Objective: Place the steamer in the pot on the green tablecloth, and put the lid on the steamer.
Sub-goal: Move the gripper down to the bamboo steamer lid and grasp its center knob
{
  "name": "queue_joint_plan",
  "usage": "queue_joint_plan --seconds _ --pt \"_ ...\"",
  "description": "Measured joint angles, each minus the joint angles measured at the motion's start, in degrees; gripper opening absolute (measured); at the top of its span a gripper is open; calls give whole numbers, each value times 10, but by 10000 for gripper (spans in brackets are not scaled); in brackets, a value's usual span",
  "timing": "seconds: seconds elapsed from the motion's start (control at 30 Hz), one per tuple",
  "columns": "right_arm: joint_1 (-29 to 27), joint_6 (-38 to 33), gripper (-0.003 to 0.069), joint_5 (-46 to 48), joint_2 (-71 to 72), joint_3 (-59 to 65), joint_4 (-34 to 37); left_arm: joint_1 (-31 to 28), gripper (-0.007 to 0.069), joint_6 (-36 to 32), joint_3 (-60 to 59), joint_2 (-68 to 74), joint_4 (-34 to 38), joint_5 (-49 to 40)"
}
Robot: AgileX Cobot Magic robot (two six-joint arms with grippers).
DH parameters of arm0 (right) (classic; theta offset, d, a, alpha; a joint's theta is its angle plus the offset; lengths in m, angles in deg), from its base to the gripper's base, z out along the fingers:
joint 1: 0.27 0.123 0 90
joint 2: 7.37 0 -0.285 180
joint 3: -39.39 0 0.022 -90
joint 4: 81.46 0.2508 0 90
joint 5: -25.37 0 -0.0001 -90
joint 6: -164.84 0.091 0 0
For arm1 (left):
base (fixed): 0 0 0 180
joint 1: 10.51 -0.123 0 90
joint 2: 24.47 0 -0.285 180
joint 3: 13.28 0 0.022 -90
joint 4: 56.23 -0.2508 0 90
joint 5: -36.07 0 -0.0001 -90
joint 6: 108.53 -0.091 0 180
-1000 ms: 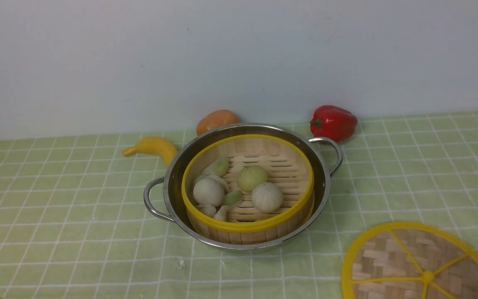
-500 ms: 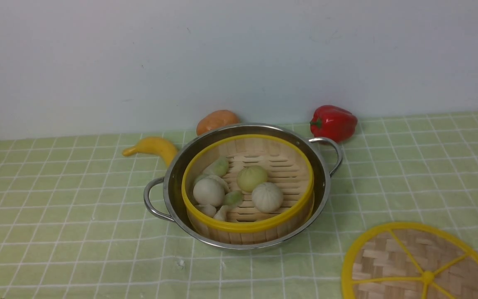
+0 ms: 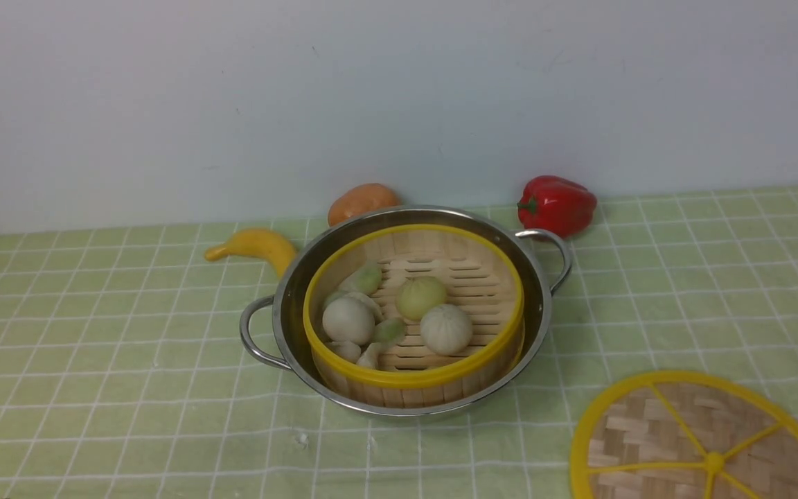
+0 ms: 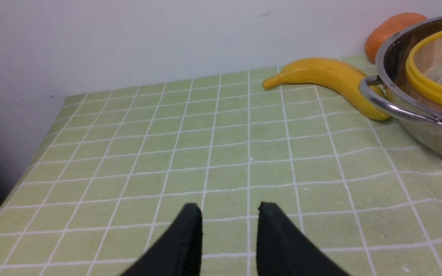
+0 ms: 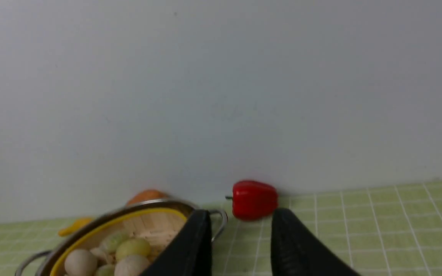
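Lid (image 3: 707, 443): looks light and stiff, probs pinch the yellow rim
Left gripper (image 4: 229, 207): spread, empty
Right gripper (image 5: 242, 212): spread, empty

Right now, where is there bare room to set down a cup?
Widest: the bare cloth left of the pot, in front of the banana. Also free: right of the pot, between the red pepper and the lid. Crowded: behind the pot by the wall; the lid fills the near right corner.
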Motion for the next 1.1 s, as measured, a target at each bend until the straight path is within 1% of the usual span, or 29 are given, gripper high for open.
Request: queue_joint_plan --seconds 0.07,0.13,0.17,0.2,0.23,0.27,0.33,0.4,0.47,0.5,0.53,0.6,0.67,0.77,0.8,0.83,0.9,0.93,1.0,1.1 --pt "0 2 240 41 0 -5 7 0 211 0 0 0 0 0" --pt "0 0 240 62 0 -10 9 0 211 0 0 0 0 0" --pt "0 -6 240 98 0 -18 10 0 211 0 0 0 0 0" --pt "0 -27 240 168 -10 -42 10 0 211 0 0 0 0 0" --pt "0 -30 240 177 -10 -42 10 0 211 0 0 0 0 0" --pt "0 -55 240 227 -39 -65 11 0 213 0 0 0 0 0" --pt "0 -111 240 278 -97 -90 11 0 221 0 0 0 0 0" --pt "0 -184 240 286 -169 -110 15 0 223 0 0 0 0 0" --pt "0 -219 240 287 -203 -116 19 0 223 0 0 0 0 0" --pt "0 -246 240 287 -230 -119 24 0 223 0 0 0 0 0" --pt "0 -289 240 282 -275 -120 37 0 223 0 0 0 0 0" --pt "0 -333 240 263 -339 -121 56 0 231 0 0 0 0 0" --pt "0 -363 240 236 -403 -123 71 0 233 0 0 0 0 0" --pt "0 -373 240 224 -497 -124 72 0 241 0 0 0 0 0" --pt "0 -373 240 223 -504 -124 72 0 241 0 0 0 0 0" --pt "2 -372 240 216 -558 -124 68 0 243 0 0 0 0 0" --pt "10 -364 240 208 -592 -126 64 0 243 0 0 0 0 0" --pt "20 -357 240 200 -618 -130 61 0 243 0 0 0 0 0" --pt "60 -328 240 181 -690 -151 44 0 243 0 0 0 0 0" --pt "86 -301 240 178 -725 -168 28 0 243 0 0 0 0 0"
